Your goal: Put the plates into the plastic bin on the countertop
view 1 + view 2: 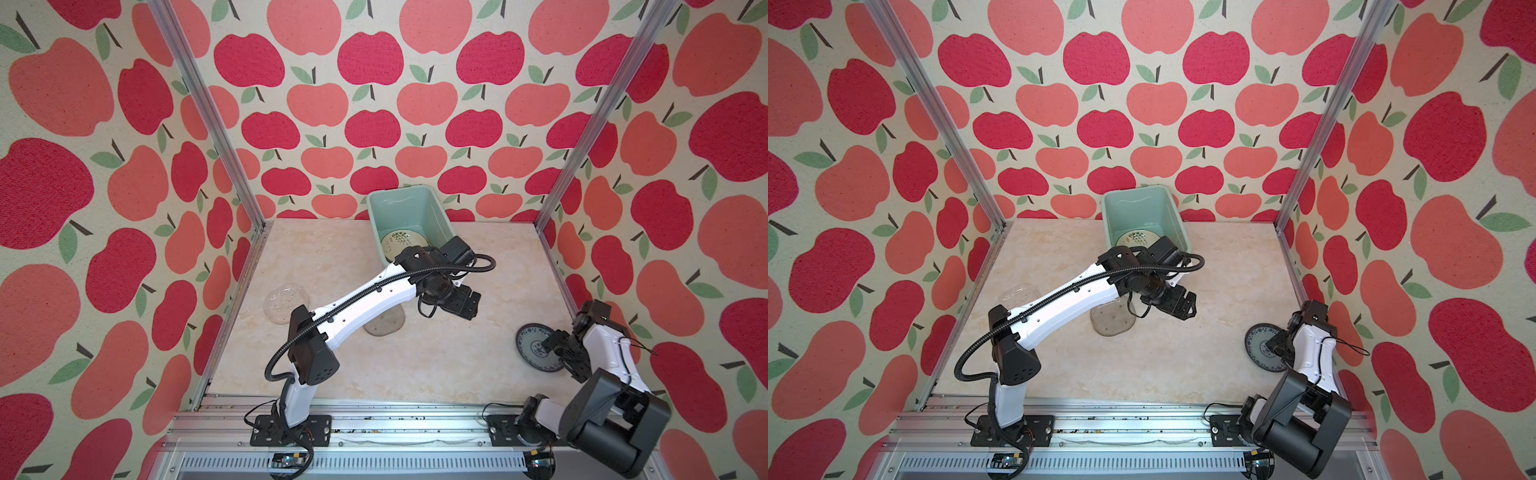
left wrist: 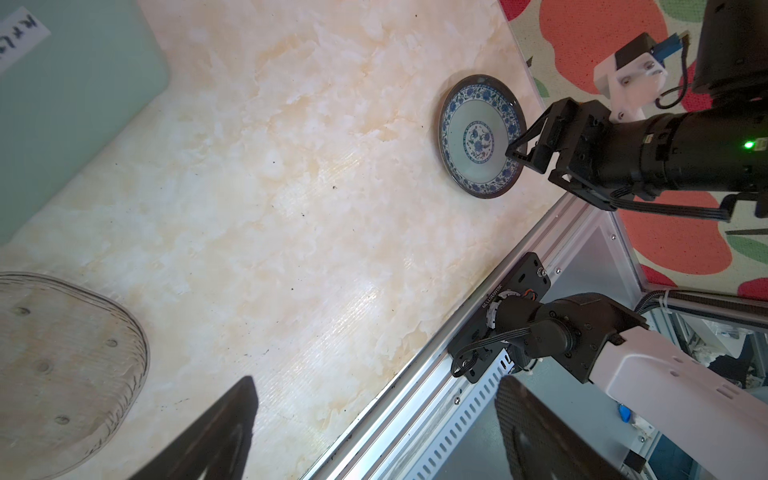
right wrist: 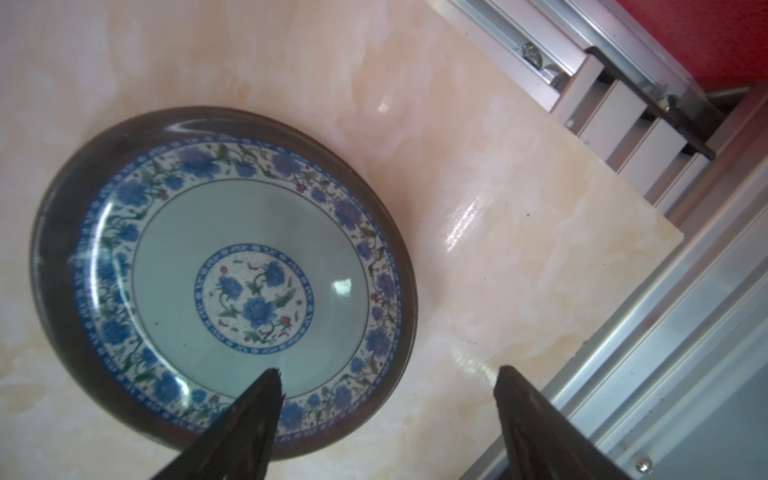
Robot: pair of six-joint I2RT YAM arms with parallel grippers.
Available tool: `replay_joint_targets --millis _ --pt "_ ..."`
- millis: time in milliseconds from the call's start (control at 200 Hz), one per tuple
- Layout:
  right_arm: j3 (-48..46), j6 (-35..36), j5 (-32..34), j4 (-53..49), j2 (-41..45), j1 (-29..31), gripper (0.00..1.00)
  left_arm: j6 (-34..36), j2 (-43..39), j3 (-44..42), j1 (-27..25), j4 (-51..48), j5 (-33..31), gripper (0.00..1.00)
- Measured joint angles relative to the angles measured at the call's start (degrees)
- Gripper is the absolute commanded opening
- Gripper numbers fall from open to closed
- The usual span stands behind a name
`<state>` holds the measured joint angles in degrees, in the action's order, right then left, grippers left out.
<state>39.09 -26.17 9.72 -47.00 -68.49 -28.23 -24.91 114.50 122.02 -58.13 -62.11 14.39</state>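
Note:
The mint-green plastic bin (image 1: 409,208) (image 1: 1142,208) stands at the back of the countertop (image 1: 457,365), with a cream plant-drawn plate (image 1: 400,243) in it. A blue-patterned plate (image 1: 534,347) (image 3: 220,282) lies flat at the right edge. My right gripper (image 3: 387,369) (image 2: 515,153) is open and straddles its rim, one finger over the bowl and one over the bare countertop. Two plates lie on the countertop, a clear glass one at the left (image 1: 286,301) and a greyish-brown one (image 1: 384,326) (image 2: 62,361) under my left arm. My left gripper (image 2: 376,380) (image 1: 469,303) hangs open and empty in front of the bin.
Aluminium rails (image 1: 374,419) edge the front, where both arm bases are bolted. Apple-patterned walls and two slanted aluminium posts (image 1: 208,112) close in the sides and back. The blue-patterned plate lies close to the right wall.

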Motion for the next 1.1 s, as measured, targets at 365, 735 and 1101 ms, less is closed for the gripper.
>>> replay_joint_targets --millis 365,735,1101 --pt "-0.4 3.6 -1.3 8.4 -6.8 -1.2 0.84 -0.2 2.2 3.2 1.1 -2.3 0.0 0.92" --pt "4.6 8.9 -7.9 10.7 -15.9 -1.1 0.73 -1.3 2.2 3.5 1.5 -4.0 0.0 0.92" --pt "10.0 14.1 -8.4 9.7 -21.3 10.4 0.71 -4.3 -0.6 -4.0 1.5 -3.4 -1.8 0.92"
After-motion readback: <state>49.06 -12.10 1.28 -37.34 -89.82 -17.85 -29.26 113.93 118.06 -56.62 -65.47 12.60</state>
